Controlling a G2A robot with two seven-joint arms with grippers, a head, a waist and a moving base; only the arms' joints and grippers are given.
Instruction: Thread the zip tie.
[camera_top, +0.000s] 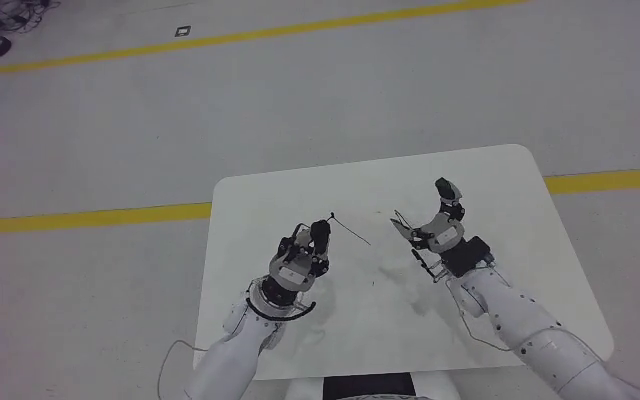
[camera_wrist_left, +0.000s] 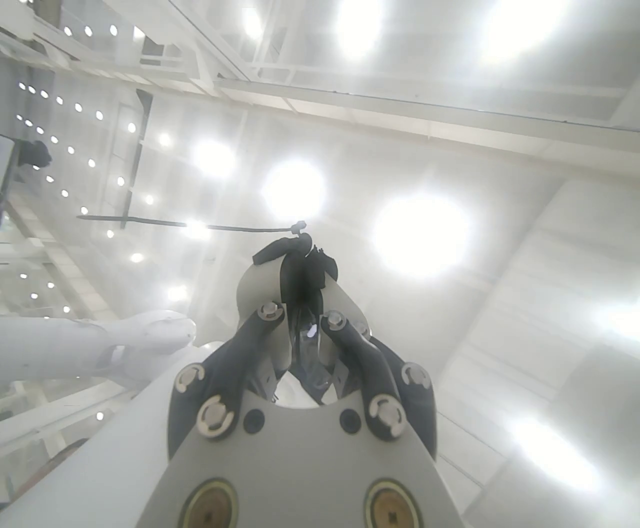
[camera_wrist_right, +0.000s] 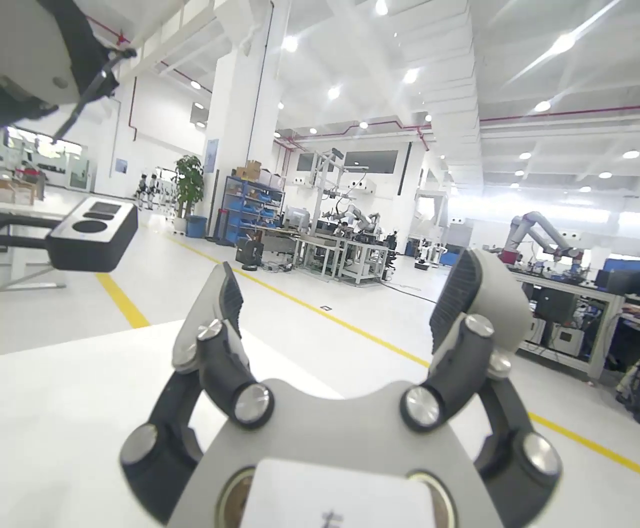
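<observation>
Left wrist view: left hand (camera_wrist_left: 300, 260) is seen clamped on the zip tie (camera_wrist_left: 165, 223) by what looks like its head end, the strap left sticking out sideways in the air. Top view: the strap's long axis is pointed across toward the right hand (camera_top: 430, 212), held near, fingers apart, nothing gripped. The free tail is judged nearer that hand, so a pinch there is likely called for. White bench (camera_top: 380, 320) lies beneath; grey floor (camera_top: 300, 100) with yellow lines (camera_top: 100, 217) beyond.
</observation>
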